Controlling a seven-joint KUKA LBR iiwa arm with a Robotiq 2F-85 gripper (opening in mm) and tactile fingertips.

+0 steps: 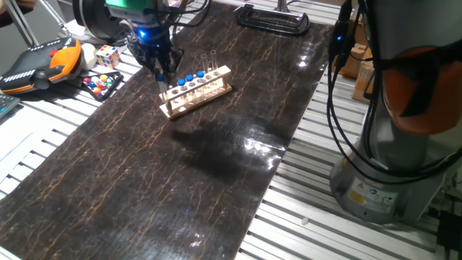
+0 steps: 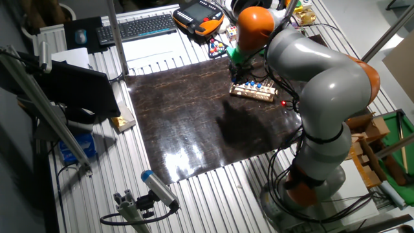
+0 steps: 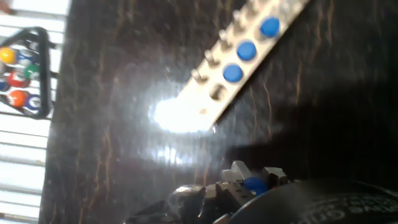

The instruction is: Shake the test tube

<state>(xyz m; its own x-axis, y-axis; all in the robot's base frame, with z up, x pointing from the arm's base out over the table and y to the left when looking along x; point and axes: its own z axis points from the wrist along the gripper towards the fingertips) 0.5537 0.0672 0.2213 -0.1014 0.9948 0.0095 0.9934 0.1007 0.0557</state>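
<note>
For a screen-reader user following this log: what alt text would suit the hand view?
Looking down past the claw, which grips a blue-capped test tube, a wooden rack lies on the dark mat. Three blue caps remain in the rack beside one empty hole. Colored balls sit at left.

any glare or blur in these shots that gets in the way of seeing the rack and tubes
Hand view: soft, motion-blurred; a white glare patch washes out the near end of the wooden rack; a blue cap sits between the gripper fingers. One fixed view: sharp, with sheen and a dark shadow on the mat. Other fixed view: the rack is small, glare lower on the mat.
</note>
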